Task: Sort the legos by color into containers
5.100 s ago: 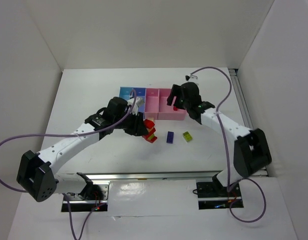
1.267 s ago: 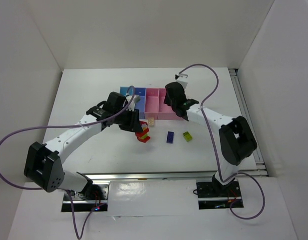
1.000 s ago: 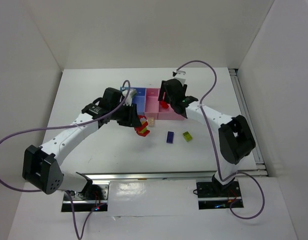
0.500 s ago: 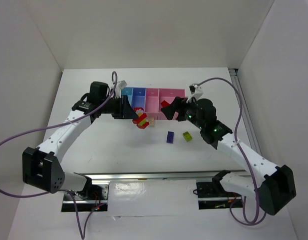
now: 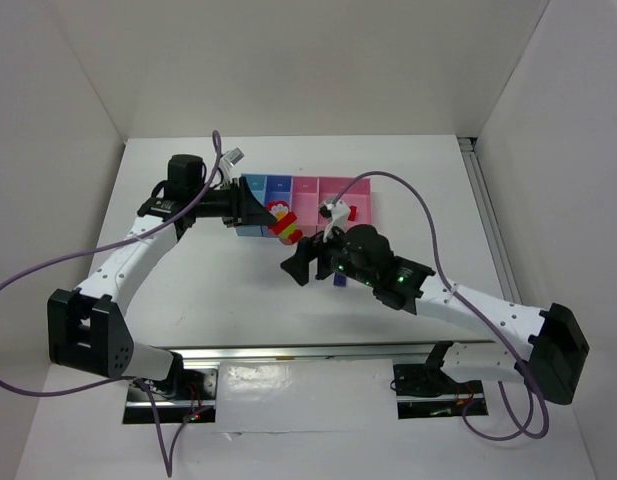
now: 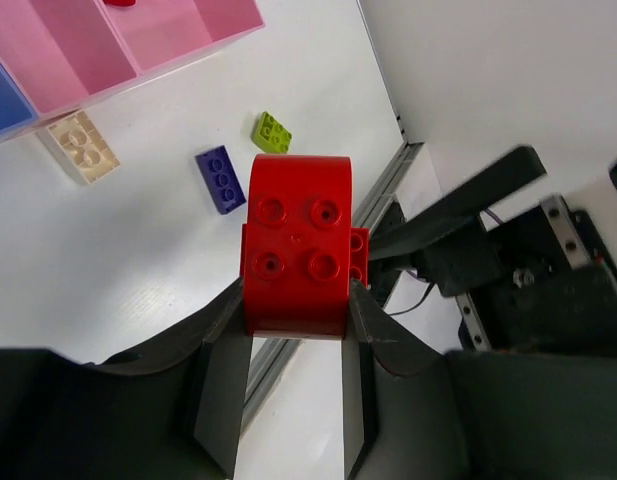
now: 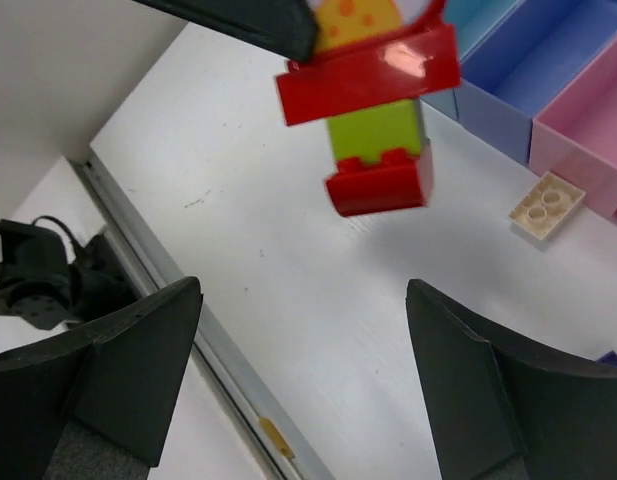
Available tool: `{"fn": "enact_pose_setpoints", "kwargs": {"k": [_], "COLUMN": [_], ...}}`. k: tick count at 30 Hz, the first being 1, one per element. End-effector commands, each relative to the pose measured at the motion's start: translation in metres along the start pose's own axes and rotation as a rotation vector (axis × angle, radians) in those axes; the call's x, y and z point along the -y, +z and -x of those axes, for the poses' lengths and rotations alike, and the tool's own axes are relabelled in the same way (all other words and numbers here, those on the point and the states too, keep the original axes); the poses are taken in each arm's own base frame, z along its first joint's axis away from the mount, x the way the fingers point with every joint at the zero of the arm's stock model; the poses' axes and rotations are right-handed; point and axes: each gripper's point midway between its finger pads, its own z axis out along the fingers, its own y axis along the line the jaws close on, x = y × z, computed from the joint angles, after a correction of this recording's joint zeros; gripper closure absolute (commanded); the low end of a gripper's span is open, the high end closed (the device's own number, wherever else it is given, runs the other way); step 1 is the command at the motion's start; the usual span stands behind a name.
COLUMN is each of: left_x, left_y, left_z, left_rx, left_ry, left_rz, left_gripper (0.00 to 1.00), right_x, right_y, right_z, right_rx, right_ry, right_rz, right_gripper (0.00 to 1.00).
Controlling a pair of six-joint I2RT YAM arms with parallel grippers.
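My left gripper [image 5: 271, 217] is shut on a stack of legos [image 5: 285, 224], red with yellow and green layers, held in the air in front of the light blue bin [image 5: 254, 185] and darker blue bin [image 5: 279, 186]. In the left wrist view the fingers clamp the red stack [image 6: 298, 245]. My right gripper [image 5: 299, 268] is open and empty, high over the table, facing the stack [image 7: 373, 110]. A red lego [image 5: 355, 211] lies in the wider pink bin [image 5: 338, 188]. The tan [image 6: 80, 147], dark purple [image 6: 221, 179] and yellow-green [image 6: 272, 131] legos lie on the table.
The narrow pink bin [image 5: 305, 195] sits between the darker blue and wider pink bins. A metal rail [image 5: 318, 350] runs along the table's near edge. White walls close in the back and sides. My right arm [image 5: 458, 300] lies across the front right of the table.
My left gripper has lifted the stack and carried it back toward the blue bins. My right gripper has left the pink bins, come forward and left, and now sits open below the stack.
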Motion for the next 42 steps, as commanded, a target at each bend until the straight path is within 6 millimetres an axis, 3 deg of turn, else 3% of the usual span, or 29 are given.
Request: {"fn": "enact_pose_setpoints", "kwargs": {"k": [1, 2, 7, 10, 16, 25, 31, 33, 34, 36, 41, 42], "left_x": [0.017, 0.016, 0.015, 0.013, 0.012, 0.007, 0.004, 0.004, 0.002, 0.0, -0.001, -0.001], "left_y": [-0.004, -0.007, -0.007, -0.007, -0.008, -0.009, -0.009, -0.009, -0.008, -0.007, -0.007, -0.007], "left_z": [0.019, 0.022, 0.024, 0.023, 0.023, 0.021, 0.018, 0.018, 0.016, 0.013, 0.013, 0.013], "left_rx": [0.04, 0.046, 0.043, 0.041, 0.041, 0.037, 0.032, 0.032, 0.027, 0.022, 0.022, 0.022], "left_ry": [0.039, 0.033, 0.031, 0.031, 0.033, 0.024, 0.017, 0.017, 0.01, 0.003, 0.012, 0.012], "left_rz": [-0.028, -0.023, -0.01, 0.003, 0.014, 0.024, 0.027, 0.027, 0.029, 0.032, 0.032, 0.032], "left_gripper": [1.0, 1.0, 1.0, 1.0, 1.0, 1.0, 1.0, 1.0, 1.0, 1.0, 1.0, 1.0], "right_x": [0.005, 0.011, 0.015, 0.022, 0.016, 0.007, 0.007, 0.003, 0.003, 0.002, 0.0, 0.0], "right_y": [0.008, 0.009, 0.027, 0.027, 0.03, 0.047, 0.048, 0.044, 0.044, 0.041, 0.045, 0.045], "right_z": [0.011, 0.019, 0.017, 0.027, 0.047, 0.045, 0.046, 0.053, 0.053, 0.054, 0.051, 0.052], "right_rx": [0.043, 0.071, 0.076, 0.114, 0.177, 0.162, 0.178, 0.211, 0.211, 0.224, 0.207, 0.205], "right_ry": [-0.155, -0.183, -0.251, -0.257, -0.268, -0.289, -0.284, -0.265, -0.265, -0.253, -0.257, -0.266], "right_rz": [-0.162, -0.225, -0.313, -0.366, -0.364, -0.324, -0.318, -0.306, -0.306, -0.3, -0.284, -0.285], "right_gripper": [0.1, 0.1, 0.1, 0.16, 0.22, 0.34, 0.62, 0.75, 0.77, 0.77, 0.53, 0.53]}}
